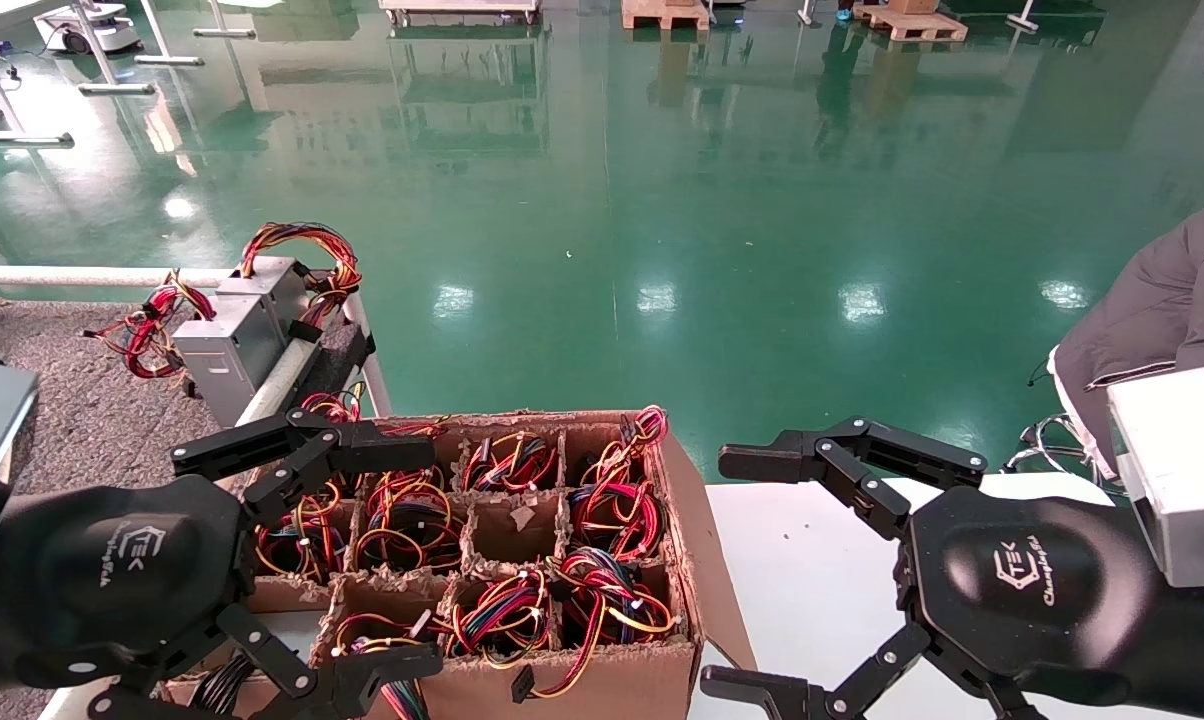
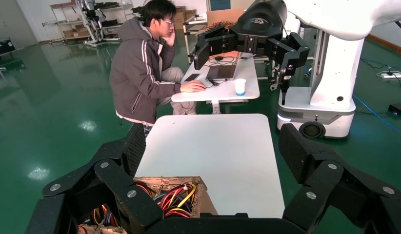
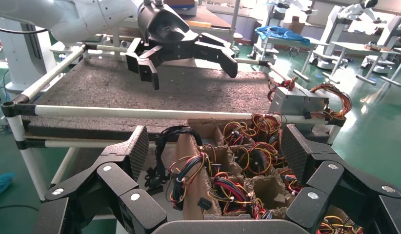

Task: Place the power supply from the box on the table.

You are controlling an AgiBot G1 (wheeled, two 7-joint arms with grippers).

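The box (image 1: 634,686) is a brown carton with ragged dividers, and most cells hold bundles of red, yellow and black wires (image 1: 612,520). The metal bodies in the cells are hidden. Two silver power supplies (image 1: 230,345) stand on the grey felt table (image 1: 82,420) at its far corner by the white rail. My left gripper (image 1: 432,560) hovers open and empty over the box's left cells. My right gripper (image 1: 717,572) hangs open and empty by the box's right flap. From the right wrist, the open fingers (image 3: 137,148) frame the box (image 3: 198,195).
A smooth white tabletop (image 1: 792,590) lies right of the box. A person in a grey jacket (image 1: 1162,300) sits at the far right, seen at a desk with a white cup (image 2: 240,87). One middle cell (image 1: 517,530) is empty. Green floor lies beyond.
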